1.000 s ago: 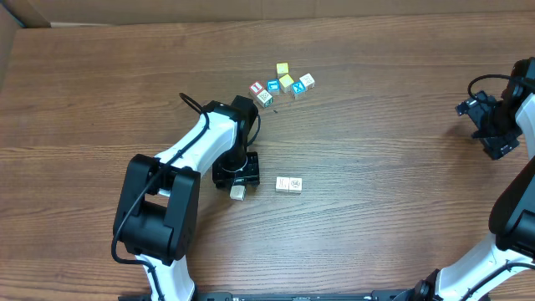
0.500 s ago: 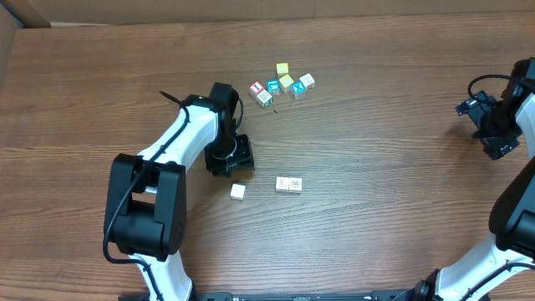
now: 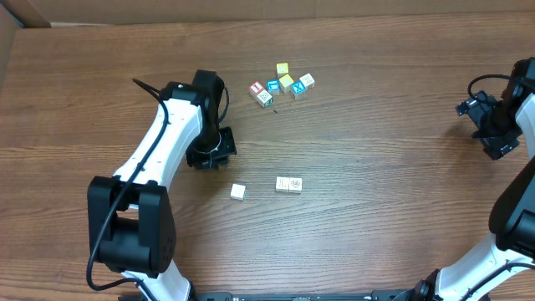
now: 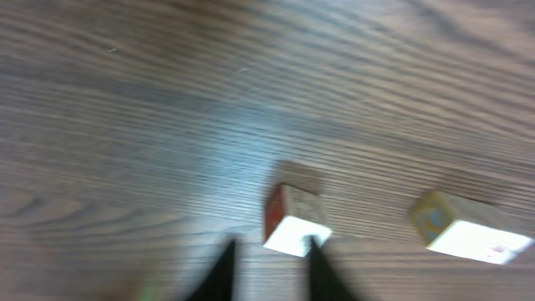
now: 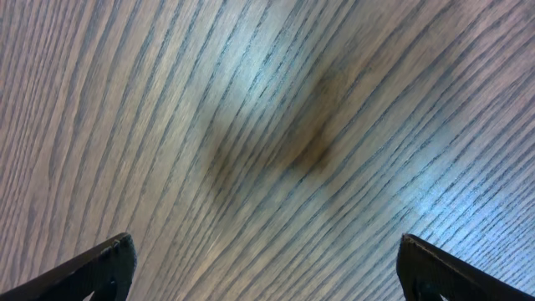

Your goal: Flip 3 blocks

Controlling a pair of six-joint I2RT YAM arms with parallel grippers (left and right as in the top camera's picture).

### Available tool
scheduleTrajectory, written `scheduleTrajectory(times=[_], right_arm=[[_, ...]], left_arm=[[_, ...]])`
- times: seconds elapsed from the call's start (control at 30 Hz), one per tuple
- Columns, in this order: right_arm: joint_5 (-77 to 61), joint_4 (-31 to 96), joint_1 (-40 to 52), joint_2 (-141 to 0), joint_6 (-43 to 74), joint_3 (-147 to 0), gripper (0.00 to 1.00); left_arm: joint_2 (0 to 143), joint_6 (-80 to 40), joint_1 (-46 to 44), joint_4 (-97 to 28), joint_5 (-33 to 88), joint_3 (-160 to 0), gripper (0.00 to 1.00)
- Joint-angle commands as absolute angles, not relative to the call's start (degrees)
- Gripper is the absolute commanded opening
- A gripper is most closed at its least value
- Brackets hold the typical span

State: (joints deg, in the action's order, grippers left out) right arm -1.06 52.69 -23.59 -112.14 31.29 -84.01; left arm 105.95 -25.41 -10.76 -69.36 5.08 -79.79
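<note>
Blocks [image 3: 282, 184] for flipping, three small cream-faced wooden cubes, lie near the middle of the table [image 3: 376, 234], just right of the left arm [image 3: 159, 159]. That arm rises from the near edge in white shells with black joints and stretches away from its base. It bends at the wrist so that the left gripper [image 3: 216, 153] hangs low over the wood, with a black cable looping off the forearm. Its jaws are drawn almost together and grip nothing. In the blurred left wrist view the dark fingertips [image 4: 221, 269] stand close side by side over bare boards.

The single block [image 3: 238, 191] sits near the gripper but apart from it. The wrist view shows it square-edged, with a reddish side face and a pale top [image 4: 294, 221]. To its right, the pair [image 3: 289, 185] rests side by side and touching, small printed marks on top. In the wrist view one yellowish side of the pair shows [image 4: 468, 230].

Farther back is a loose cluster of other cubes [image 3: 273, 86], with yellow, blue, red and cream faces.

At the right edge the right arm folds upward, and the black right gripper [image 3: 495, 142] is held well away from every cube. Its jaws stand wide, the two fingers [image 5: 92, 267] at opposite corners of the right wrist view with only wood between them.

The table is brown, streaky wood-grain laminate with a soft sheen. A tan, cardboard-like wall [image 3: 33, 12] borders its far side.
</note>
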Motion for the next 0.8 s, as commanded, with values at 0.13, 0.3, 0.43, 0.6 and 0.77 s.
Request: scheduleTrajectory(times=[0.13,0.3,0.43,0.6,0.77], right_arm=[[-0.47,52.56,-23.59,-112.29,31.07,-84.88,1.0],[-0.47,52.56,-23.59,-112.29,31.07,-84.88,1.0],[-0.47,52.56,-23.59,-112.29,31.07,-84.88,1.0],[-0.47,52.56,-23.59,-112.29,31.07,-84.88,1.0],[-0.47,52.56,-23.59,-112.29,31.07,-84.88,1.0]], left_arm=[[105.25,-25.52,-11.92,-65.73,2.28,-68.9,0.04],[105.27,-25.3,-12.67,-62.43,9.21,-64.53,0.04],[105.27,-25.41,-14.13,-58.7,10.92,-62.35,0.04],[105.3,-26.06,-15.57,-54.87,15.49,-61.87,0.04],[105.3,-27.29,-16.53,-51.66,15.94,-61.87,0.04]])
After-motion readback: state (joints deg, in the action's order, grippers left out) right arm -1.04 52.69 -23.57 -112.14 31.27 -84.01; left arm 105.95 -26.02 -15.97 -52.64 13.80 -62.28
